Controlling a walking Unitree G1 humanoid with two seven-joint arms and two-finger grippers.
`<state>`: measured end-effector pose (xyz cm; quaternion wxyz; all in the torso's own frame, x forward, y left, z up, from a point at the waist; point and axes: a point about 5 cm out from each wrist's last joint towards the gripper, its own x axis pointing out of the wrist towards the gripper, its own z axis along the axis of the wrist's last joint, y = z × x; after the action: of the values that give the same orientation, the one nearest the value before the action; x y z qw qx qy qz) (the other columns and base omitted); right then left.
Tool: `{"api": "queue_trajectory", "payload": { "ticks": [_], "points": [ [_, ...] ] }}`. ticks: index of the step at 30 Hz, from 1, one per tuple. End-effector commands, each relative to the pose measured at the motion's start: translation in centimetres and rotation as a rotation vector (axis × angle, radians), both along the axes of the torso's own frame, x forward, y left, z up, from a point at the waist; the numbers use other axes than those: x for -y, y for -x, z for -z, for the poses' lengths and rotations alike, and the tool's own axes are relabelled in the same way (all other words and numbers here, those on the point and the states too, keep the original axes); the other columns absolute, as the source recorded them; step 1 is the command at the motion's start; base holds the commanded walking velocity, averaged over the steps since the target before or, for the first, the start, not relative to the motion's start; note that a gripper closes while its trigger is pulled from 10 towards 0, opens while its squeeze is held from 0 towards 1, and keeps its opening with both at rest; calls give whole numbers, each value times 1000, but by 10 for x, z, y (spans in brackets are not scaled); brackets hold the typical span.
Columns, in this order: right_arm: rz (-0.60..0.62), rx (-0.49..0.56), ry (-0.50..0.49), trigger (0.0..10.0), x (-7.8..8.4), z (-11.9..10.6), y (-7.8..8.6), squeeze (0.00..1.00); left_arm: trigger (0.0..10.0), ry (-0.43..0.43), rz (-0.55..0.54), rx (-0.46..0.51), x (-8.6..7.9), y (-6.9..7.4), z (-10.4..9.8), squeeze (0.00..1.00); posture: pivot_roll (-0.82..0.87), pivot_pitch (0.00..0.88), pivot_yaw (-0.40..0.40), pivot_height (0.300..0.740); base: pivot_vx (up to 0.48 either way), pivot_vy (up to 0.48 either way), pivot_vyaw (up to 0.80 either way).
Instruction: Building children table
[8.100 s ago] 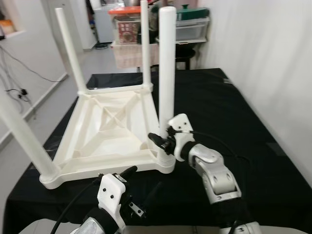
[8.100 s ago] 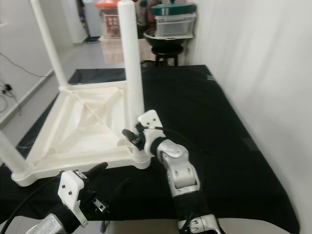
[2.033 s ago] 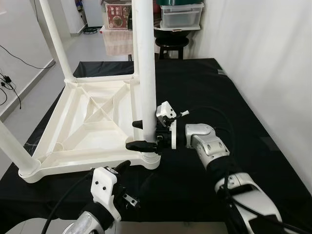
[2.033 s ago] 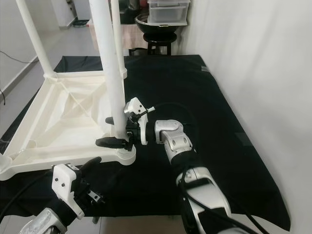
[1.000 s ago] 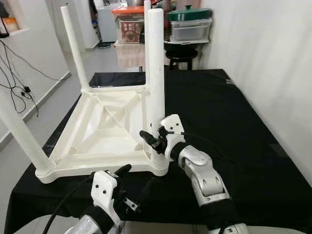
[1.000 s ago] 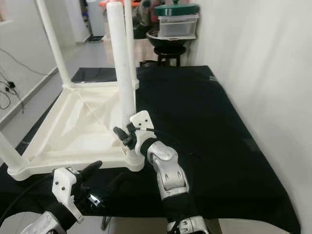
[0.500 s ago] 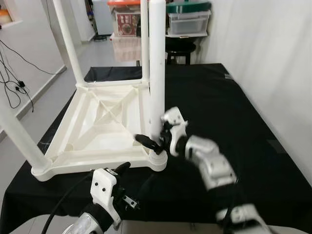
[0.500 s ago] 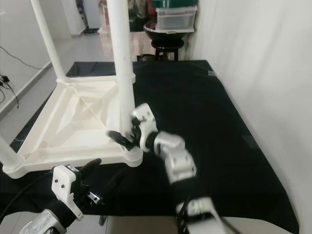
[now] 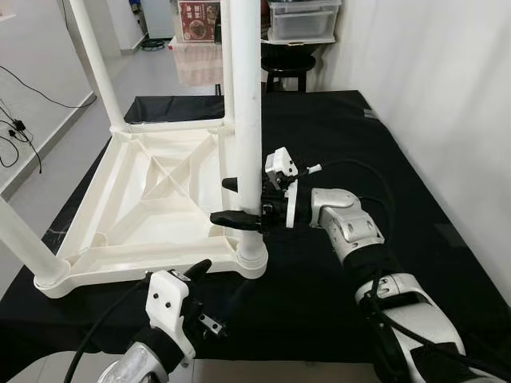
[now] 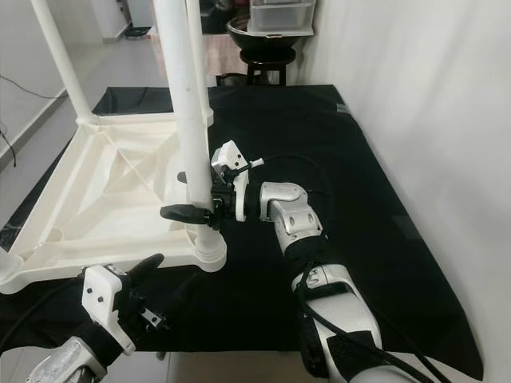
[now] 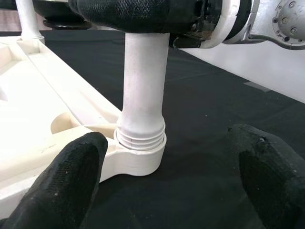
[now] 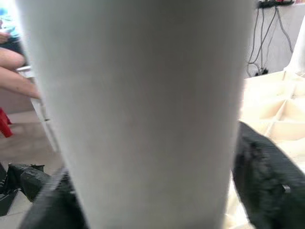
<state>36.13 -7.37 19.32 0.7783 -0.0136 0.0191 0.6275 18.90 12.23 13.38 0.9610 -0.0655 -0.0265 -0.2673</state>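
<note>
Table, white plastic, lies upside down on a black cloth, its ribbed underside facing up and its legs pointing upward. Near leg stands upright in the corner socket closest to the robot; a threaded collar at its foot sits in the socket ring, as the left wrist view shows. Right gripper reaches in from the right and grasps this leg low on its shaft, just above the socket, one black finger on the near side and the other on the far side. In the right wrist view the leg is pressed between the two fingers. Left gripper hovers low in front of the same corner, near the cloth's edge and apart from the table; its fingers are spread and hold nothing, with the socket visible between them. Far legs rise from the other corners. Beyond the cloth stand a stool and a clear storage box, against a white wall.
</note>
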Motion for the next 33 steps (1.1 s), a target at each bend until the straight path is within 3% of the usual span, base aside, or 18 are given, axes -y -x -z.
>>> {"api": "queue_trajectory", "payload": {
  "ticks": [1,7,11,12,13,14,15,16,18,19,20,30,31,33],
  "points": [
    [-19,-4,3,0,-3,1,-1,0,10000,-4,-6,-25,-1,1,4,0,6,18,-12,740,0,0,0],
    [5,4,25,0,10,10,-1,0,10000,-1,-5,-25,0,2,3,0,-1,28,-13,740,0,0,0],
    [133,17,78,0,20,22,2,0,10000,2,-4,-23,0,4,2,0,-8,42,-18,740,0,0,0],
    [542,-24,131,0,20,44,6,0,10000,3,-4,-22,-1,5,1,0,-23,55,-19,740,0,0,0],
    [542,-24,131,0,20,44,6,0,10000,3,-4,-22,-1,5,1,0,-23,55,-19,740,0,0,0],
    [775,-48,151,0,24,52,9,0,10000,3,-5,-22,-2,5,0,0,-23,55,-19,740,0,0,0],
    [775,-48,151,0,24,52,9,0,10000,3,-5,-22,-2,5,0,0,-23,55,-19,740,0,0,0],
    [834,-65,162,0,14,61,28,0,10000,3,-6,-22,-2,5,0,0,-24,65,-5,740,0,0,0],
    [804,-48,162,0,5,60,38,0,10000,2,-7,-22,-3,5,0,0,-39,55,1,740,0,0,0],
    [731,-29,158,0,-3,59,43,0,10000,1,-7,-23,-3,5,0,0,-39,55,1,740,0,0,0],
    [704,-23,166,0,-5,58,38,0,10000,4,1,-23,-2,3,1,0,-15,49,-26,740,0,0,0],
    [709,-24,162,0,-14,56,33,0,10000,6,-24,-14,-2,2,1,0,-16,41,-22,740,0,0,0],
    [665,-23,138,10000,-14,51,28,1000,10000,7,-24,-13,-1,1,1,0,-16,33,-24,740,0,0,0],
    [594,-25,118,10000,-15,45,22,1000,10000,7,-19,-14,-1,0,2,0,-17,24,-24,740,0,0,0]
  ]
}}
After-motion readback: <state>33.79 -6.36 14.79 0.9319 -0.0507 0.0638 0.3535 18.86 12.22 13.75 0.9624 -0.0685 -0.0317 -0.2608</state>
